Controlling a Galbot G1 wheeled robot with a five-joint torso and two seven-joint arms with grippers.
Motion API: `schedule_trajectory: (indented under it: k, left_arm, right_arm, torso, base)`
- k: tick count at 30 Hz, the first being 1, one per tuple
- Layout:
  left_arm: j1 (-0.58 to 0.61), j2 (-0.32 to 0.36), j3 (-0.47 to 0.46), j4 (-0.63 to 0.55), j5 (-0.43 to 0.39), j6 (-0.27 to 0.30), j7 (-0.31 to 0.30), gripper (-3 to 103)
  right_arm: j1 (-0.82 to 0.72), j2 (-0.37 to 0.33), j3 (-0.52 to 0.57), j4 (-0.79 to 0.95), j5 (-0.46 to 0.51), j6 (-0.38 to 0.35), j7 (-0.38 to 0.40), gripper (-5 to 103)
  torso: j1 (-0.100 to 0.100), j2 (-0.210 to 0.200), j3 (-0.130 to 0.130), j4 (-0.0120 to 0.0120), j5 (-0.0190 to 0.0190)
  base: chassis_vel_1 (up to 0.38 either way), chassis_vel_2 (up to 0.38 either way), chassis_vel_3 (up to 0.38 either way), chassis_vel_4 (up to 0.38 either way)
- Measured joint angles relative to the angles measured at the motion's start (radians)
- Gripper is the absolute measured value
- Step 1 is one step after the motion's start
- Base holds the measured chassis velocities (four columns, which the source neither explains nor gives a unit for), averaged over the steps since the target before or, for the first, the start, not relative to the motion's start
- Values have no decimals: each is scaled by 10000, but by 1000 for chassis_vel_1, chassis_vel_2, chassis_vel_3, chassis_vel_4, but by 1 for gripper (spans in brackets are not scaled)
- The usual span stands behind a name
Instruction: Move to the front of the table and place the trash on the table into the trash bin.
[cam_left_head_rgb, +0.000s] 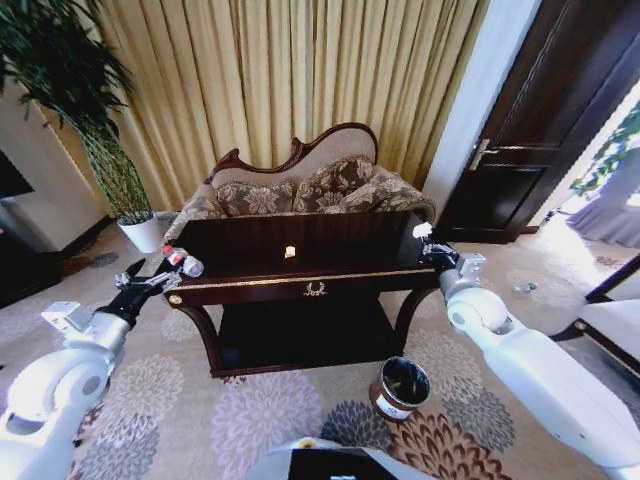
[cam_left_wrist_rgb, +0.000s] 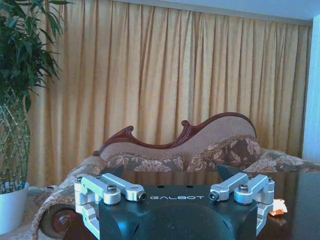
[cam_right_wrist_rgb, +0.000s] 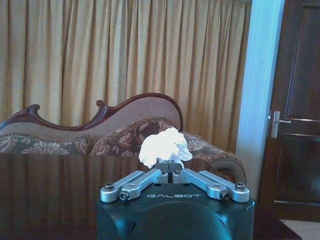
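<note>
We stand in front of the bench, so the driving part of the job looks done. The sorting of the trash has only begun, as far as we can judge.

Our right gripper is at the right front corner of the bench, its fingers closed together on a crumpled white scrap. In the right wrist view the scrap sits pinched at the fingertips, raised above the dark top. This piece is in hand but not yet in the bin, which stands on the carpet to the front right of the bench, near the right leg. We cannot make out anything lying in its black inside.

Our left gripper hovers at the left front corner of the bench, with its fingers spread apart and holding nothing. The bottle with the red cap lies on its side on that corner, just beside those open fingers, not yet grasped.

A small yellowish scrap rests near the middle of the bench top, well apart from both grippers. It shows also in the left wrist view, close to the edge of the left gripper's body.

By our reckoning three pieces are left to drop: the white scrap now held, the bottle, and the yellowish scrap.
</note>
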Motion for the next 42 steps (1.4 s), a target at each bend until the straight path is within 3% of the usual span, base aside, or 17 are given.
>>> schedule_trajectory:
  k: [10,14,20,30,31,33,42]
  left_arm:
    - [74,-169,-20,-290,22,-15,-41,100]
    - [212,-242,-46,-460,75,-40,-111,100]
    - [328,-314,-109,-572,115,-56,-132,100]
    - [621,-689,-534,-645,142,-197,-133,100]
    - [621,-689,-534,-645,142,-197,-133,100]
    - [714,-694,-831,-654,-2,-235,-121,100]
    - [776,-653,-1090,-567,-148,-356,-36,100]
  right_arm:
    - [-212,5,132,62,-34,93,74,0]
    - [-471,72,226,-306,-621,473,-41,0]
    - [-1237,401,522,-661,-841,296,-239,0]
    - [-3084,1643,821,-2418,-2185,-53,-753,0]
    - [-3084,1643,821,-2418,-2185,-53,-753,0]
    - [-3078,2337,713,-3198,-2432,-218,-745,0]
    - [-2546,3252,361,-4370,-3359,-109,-659,0]
  torso:
    - [4,-2,0,-3,-2]
    - [-7,4,-4,1,-1]
    - [-6,3,-3,-1,0]
    - [2,-2,-1,-3,-2]
    - [2,-2,-1,-3,-2]
    - [-2,2,-2,-2,0]
    - [2,-2,0,0,-3]
  base:
    - [129,-124,-135,134]
    - [136,-148,-137,159]
    - [39,-26,-28,49]
    - [-5,10,8,-15]
    - [0,0,0,0]
    - [0,0,0,0]
    - [0,0,0,0]
